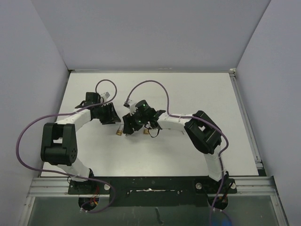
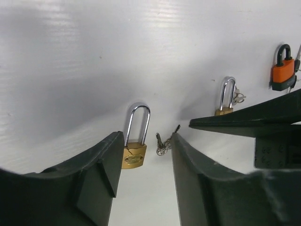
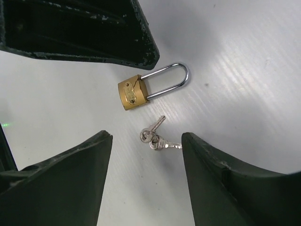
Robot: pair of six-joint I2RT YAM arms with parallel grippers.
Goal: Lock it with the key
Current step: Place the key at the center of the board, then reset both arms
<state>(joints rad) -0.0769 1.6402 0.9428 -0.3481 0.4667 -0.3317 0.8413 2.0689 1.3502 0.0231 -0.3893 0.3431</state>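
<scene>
A brass padlock (image 3: 133, 93) with a long steel shackle lies flat on the white table; it also shows as the padlock (image 2: 134, 153) in the left wrist view and the padlock (image 1: 121, 132) from above. A small ring of keys (image 3: 155, 138) lies loose beside it, apart from the lock body; the keys (image 2: 162, 143) rest clear of my left gripper's right finger. My left gripper (image 2: 146, 141) stands open just short of the lock, holding nothing. Over the keys, my right gripper (image 3: 146, 139) is open too, nothing between its fingers. From above, the left gripper (image 1: 113, 116) and right gripper (image 1: 130, 123) nearly meet.
A second brass padlock (image 2: 225, 102) with its own keys lies further right, and an orange padlock (image 2: 283, 71) beyond it. The second padlock (image 1: 146, 133) sits by the right forearm. Purple cables loop over both arms. Grey walls enclose the table.
</scene>
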